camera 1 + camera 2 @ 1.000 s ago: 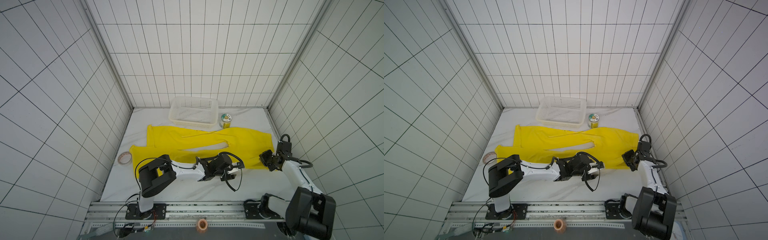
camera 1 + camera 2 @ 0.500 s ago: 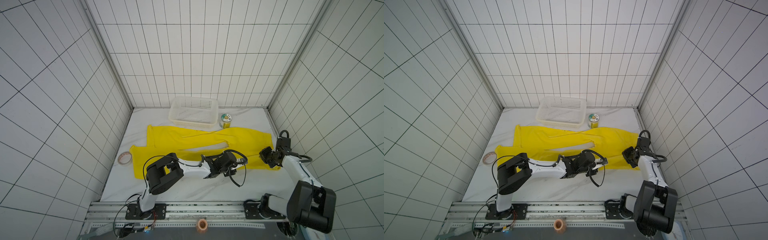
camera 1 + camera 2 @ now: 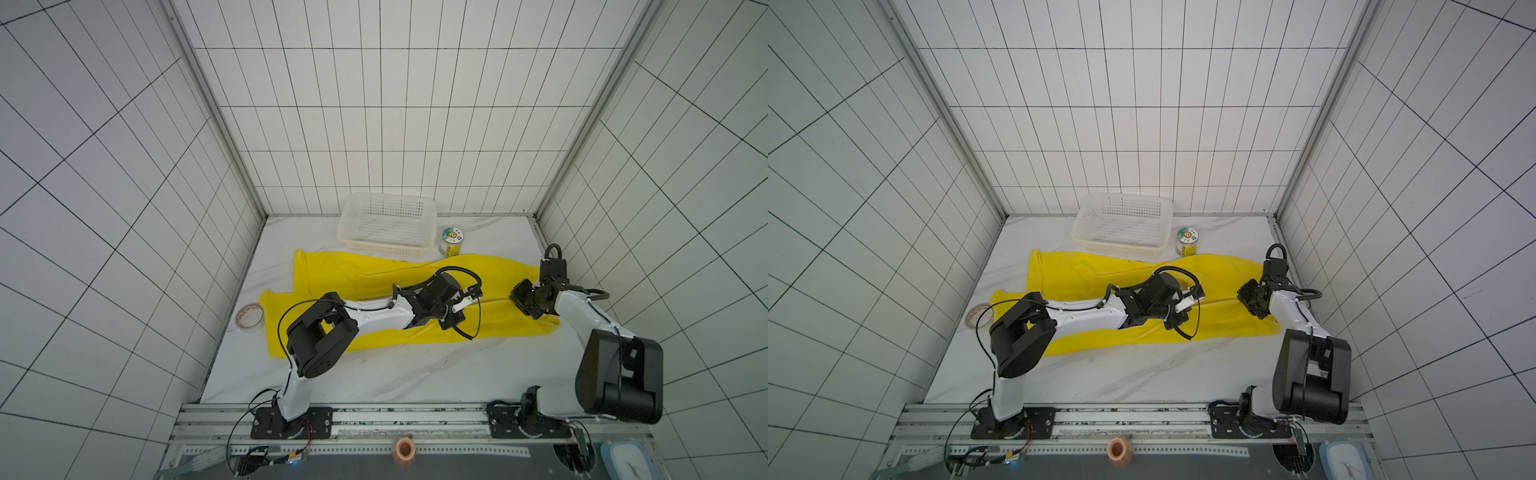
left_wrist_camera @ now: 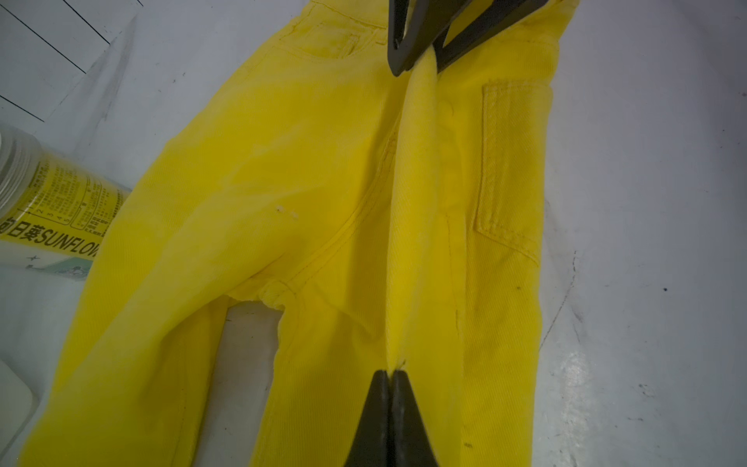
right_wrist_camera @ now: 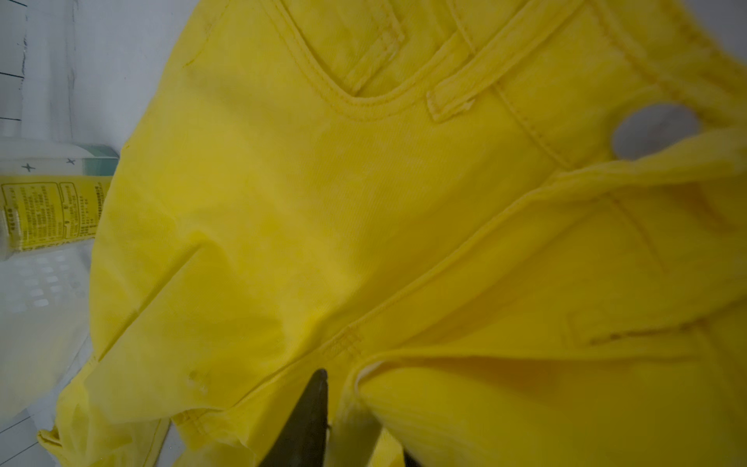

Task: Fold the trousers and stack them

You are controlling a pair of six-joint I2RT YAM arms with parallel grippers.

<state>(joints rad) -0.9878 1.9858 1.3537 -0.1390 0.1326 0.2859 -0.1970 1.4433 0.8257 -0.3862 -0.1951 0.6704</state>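
Observation:
The yellow trousers (image 3: 374, 274) (image 3: 1092, 274) lie spread flat across the white table, legs to the left and waist to the right. My left gripper (image 3: 473, 297) (image 3: 1196, 297) (image 4: 390, 376) reaches across the middle. It is shut on a raised ridge of cloth on the seat, just past the crotch. My right gripper (image 3: 517, 299) (image 3: 1246, 297) (image 4: 420, 66) stands at the waist end of that ridge. Its jaws are apart, with a fold of waistband cloth between one dark finger (image 5: 311, 412) and the other, which is mostly hidden.
A white perforated basket (image 3: 345, 232) (image 3: 1077, 237) stands at the back, touching the trousers' far edge. A yellow-labelled jar (image 3: 450, 241) (image 3: 1187, 241) (image 4: 48, 194) (image 5: 48, 202) stands beside it. A tape roll (image 3: 249, 318) (image 3: 976, 316) lies at the left edge.
My left arm has moved toward the back of the table and its jaws have shut on the cloth ridge. My right gripper has shifted slightly along the waist and its jaws have parted.

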